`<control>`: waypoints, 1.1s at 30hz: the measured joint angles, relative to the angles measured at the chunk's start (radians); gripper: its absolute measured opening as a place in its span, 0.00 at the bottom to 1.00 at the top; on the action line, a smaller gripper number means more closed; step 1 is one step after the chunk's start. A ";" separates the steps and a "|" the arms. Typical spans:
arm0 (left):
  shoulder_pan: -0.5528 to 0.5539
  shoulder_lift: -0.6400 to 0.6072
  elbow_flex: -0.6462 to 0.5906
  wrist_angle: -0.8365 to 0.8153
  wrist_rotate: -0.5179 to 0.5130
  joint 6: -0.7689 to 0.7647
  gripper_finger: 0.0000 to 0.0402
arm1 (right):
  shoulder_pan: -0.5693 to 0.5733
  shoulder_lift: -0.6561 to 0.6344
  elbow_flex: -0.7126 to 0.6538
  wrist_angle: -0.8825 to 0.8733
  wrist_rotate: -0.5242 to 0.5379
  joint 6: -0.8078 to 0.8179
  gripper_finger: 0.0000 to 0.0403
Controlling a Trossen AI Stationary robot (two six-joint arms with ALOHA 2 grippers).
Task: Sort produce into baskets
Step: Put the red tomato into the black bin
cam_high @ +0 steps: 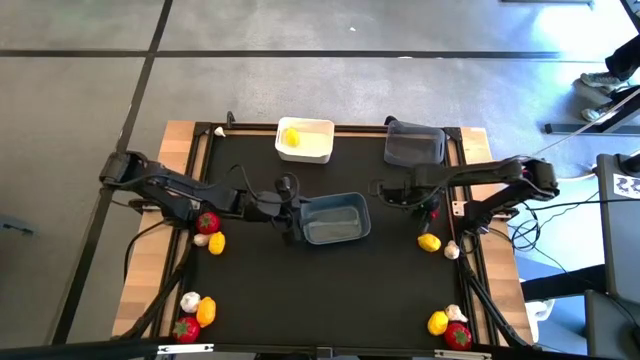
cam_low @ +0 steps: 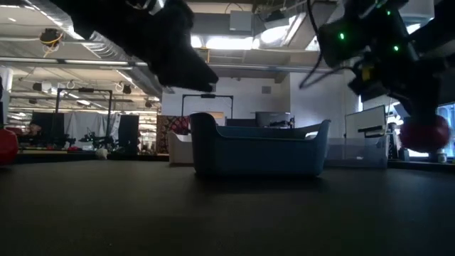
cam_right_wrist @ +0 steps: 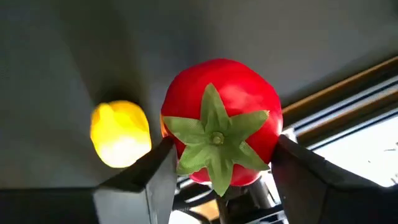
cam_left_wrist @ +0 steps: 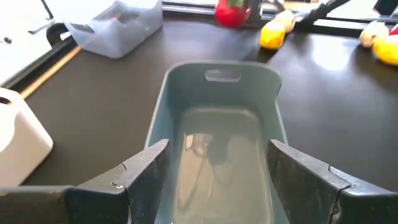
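Dark fingers of the right gripper [cam_right_wrist: 217, 168] sit clamped on either flank of a red tomato [cam_right_wrist: 221, 127], its green star-shaped top facing the wrist camera; in the high view this gripper [cam_high: 428, 207] is right of centre, above the mat, with a yellow piece [cam_high: 429, 242] and a garlic bulb [cam_high: 452, 250] just below it in the frame. Judging by its gloss and even shape, the tomato is a light, hard toy: smooth and liable to slip, so a grip across its widest part, as here, looks safest. At centre frame the left gripper [cam_high: 291, 208] has its fingers [cam_left_wrist: 143, 177] spread apart and straddling the near end wall of the blue-grey basket [cam_high: 335, 218], which looks empty, stiff and light; whether they actually pinch the wall I cannot tell. Further out, a white basket [cam_high: 320, 148] at upper centre holds one yellow piece [cam_high: 290, 137], a dark grey basket [cam_high: 415, 143] sits to its right, and clusters of produce remain at the mat's left edge and both lower corners.
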 joint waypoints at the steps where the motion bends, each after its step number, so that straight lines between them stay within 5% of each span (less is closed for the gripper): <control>1: 0.000 -0.015 0.000 -0.010 0.000 0.000 0.65 | -0.005 -0.009 0.015 0.000 0.013 -0.001 0.54; 14: 0.000 -0.073 0.000 -0.054 0.000 -0.008 0.65 | -0.211 -0.093 0.140 0.072 0.227 -0.116 0.54; 33: 0.000 -0.072 0.000 -0.056 0.000 -0.014 0.65 | -0.642 -0.059 0.140 0.505 0.126 -0.351 0.54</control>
